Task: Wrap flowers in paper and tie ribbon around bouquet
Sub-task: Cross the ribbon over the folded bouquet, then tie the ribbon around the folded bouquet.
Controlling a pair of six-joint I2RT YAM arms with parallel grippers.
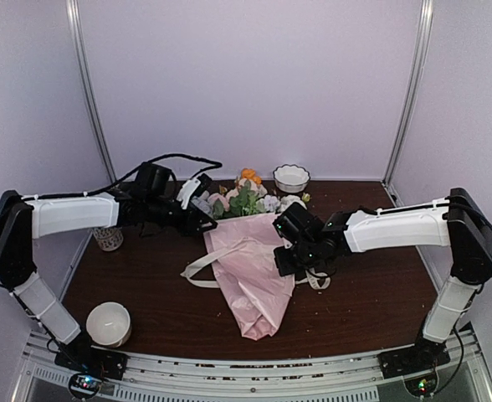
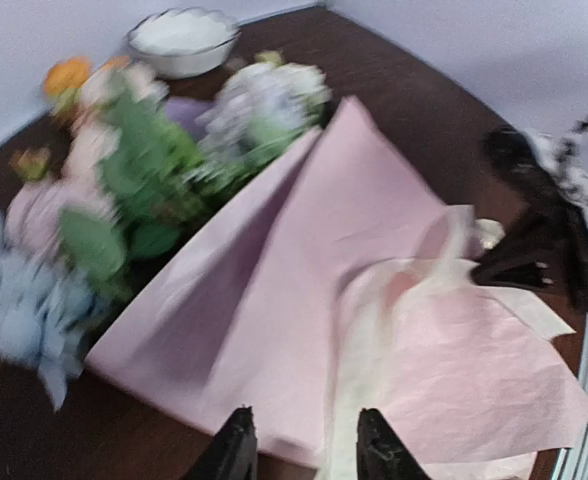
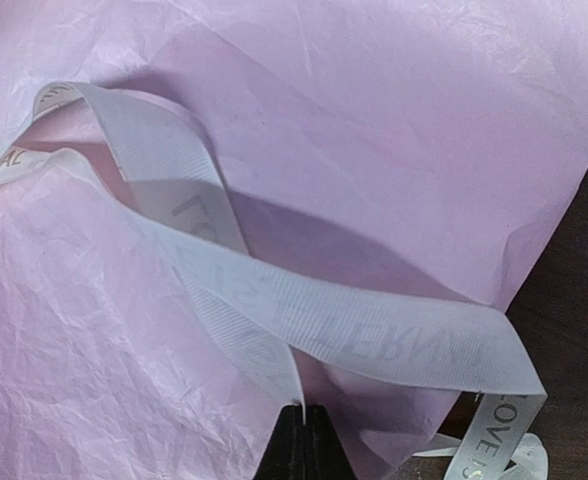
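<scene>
The bouquet lies on the dark table, a pink-lilac paper cone with its tip toward me and the flowers at the far end. The cream ribbon loops out at the cone's left, and its end trails off to the right. My right gripper is shut on the edge of a ribbon band that crosses the paper. My left gripper hangs open well above the paper, near the flowers. A ribbon strip runs along beside its right finger.
A white scalloped bowl stands behind the flowers. Another white bowl sits near the front left. A small patterned cup stands at the left edge under the left arm. Metal posts rise at both back corners.
</scene>
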